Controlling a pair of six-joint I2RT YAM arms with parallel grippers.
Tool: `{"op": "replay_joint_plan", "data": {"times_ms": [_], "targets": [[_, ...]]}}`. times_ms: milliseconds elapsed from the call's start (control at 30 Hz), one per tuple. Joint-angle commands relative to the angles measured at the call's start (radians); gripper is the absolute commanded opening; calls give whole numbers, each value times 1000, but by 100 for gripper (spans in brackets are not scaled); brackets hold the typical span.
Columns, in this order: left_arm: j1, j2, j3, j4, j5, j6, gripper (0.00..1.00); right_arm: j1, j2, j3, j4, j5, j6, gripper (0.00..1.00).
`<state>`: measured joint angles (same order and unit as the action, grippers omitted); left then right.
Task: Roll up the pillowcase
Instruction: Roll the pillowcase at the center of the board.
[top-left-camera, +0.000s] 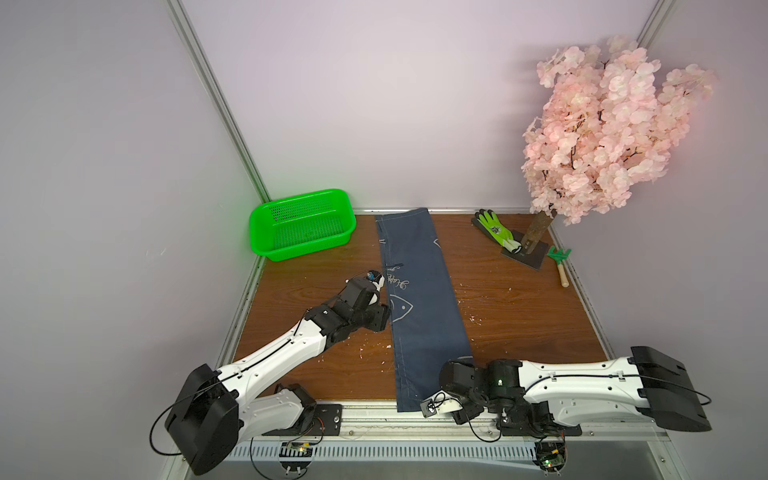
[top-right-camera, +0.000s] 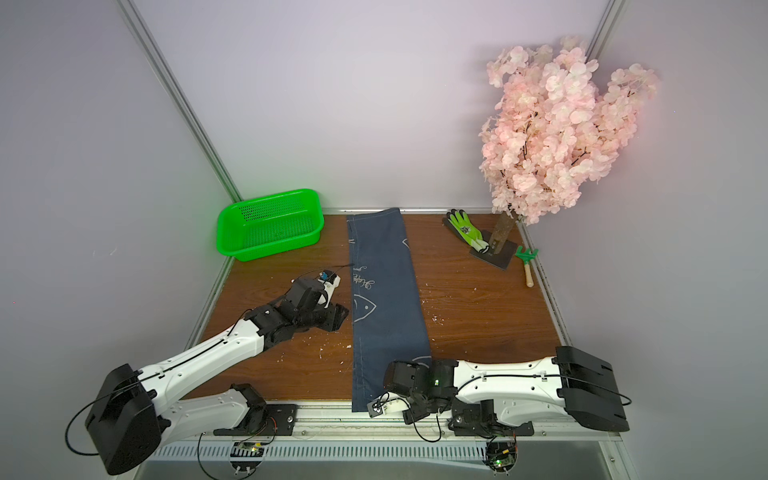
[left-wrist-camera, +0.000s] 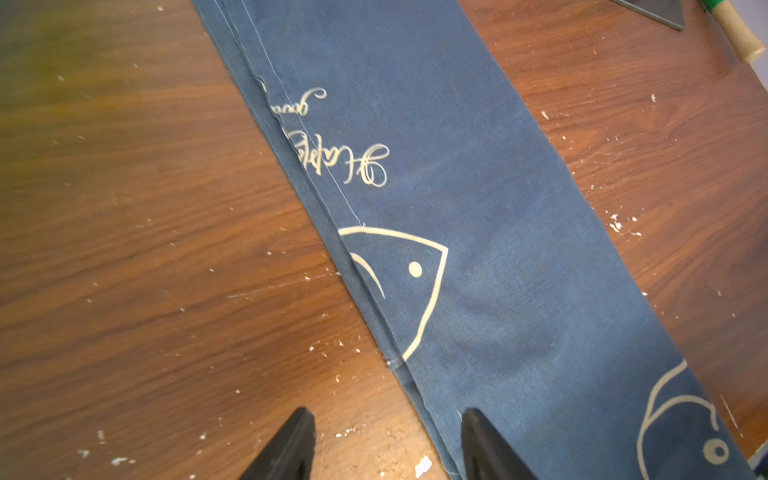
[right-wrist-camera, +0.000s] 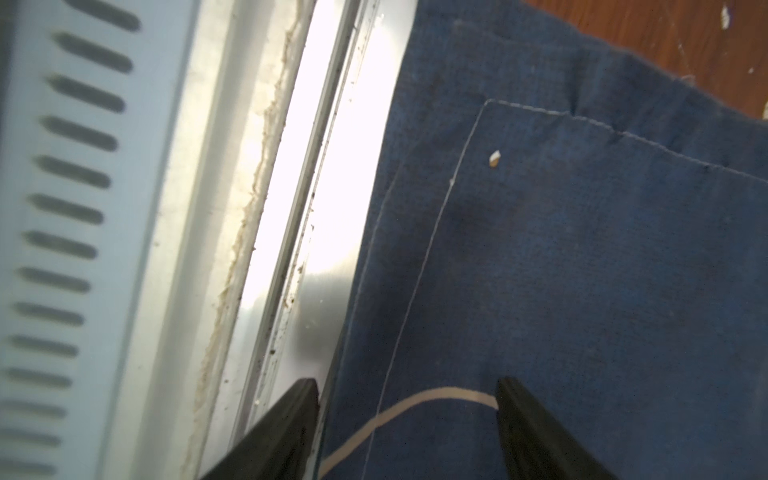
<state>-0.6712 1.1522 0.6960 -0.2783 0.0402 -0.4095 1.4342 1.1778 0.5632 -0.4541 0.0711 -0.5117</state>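
Denim pillowcase (top-left-camera: 419, 299): long flat strip, not rolled | my left claw (left-wrist-camera: 386, 415): wide, astride side edge, moving above the cloth | my right claw (right-wrist-camera: 406, 382): wide at near hem, to begin roll

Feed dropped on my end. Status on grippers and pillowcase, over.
Left gripper open, straddling long edge of pillowcase. Right gripper open at its near end. Pillowcase flat, a long strip, unrolled. Basket, glove aside.

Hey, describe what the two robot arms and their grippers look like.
Both the left arm and right arm have glossy white shells, black joints and thin black cables. The left gripper and right gripper have black, tapered fingers.
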Motion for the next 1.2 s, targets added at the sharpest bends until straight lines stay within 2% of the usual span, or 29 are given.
{"op": "replay_joint_plan", "data": {"times_ms": [0,133,367,600,733,933,1167], "targets": [[-17,-5,-35,58,21,-52,60,21,10,-4,41,-15,24,72],[-21,32,-30,62,31,-35,60,36,35,-17,58,13,37,69],[-20,97,-7,62,41,12,60,26,106,-5,65,100,74,59],[-21,124,5,51,52,40,60,-13,76,-19,61,128,67,47],[-21,128,16,60,63,40,60,-13,96,3,56,107,72,38],[-20,127,30,38,72,55,60,-22,70,19,43,56,70,14],[-19,119,64,-4,67,70,60,-135,50,91,-23,-54,64,5]]}}
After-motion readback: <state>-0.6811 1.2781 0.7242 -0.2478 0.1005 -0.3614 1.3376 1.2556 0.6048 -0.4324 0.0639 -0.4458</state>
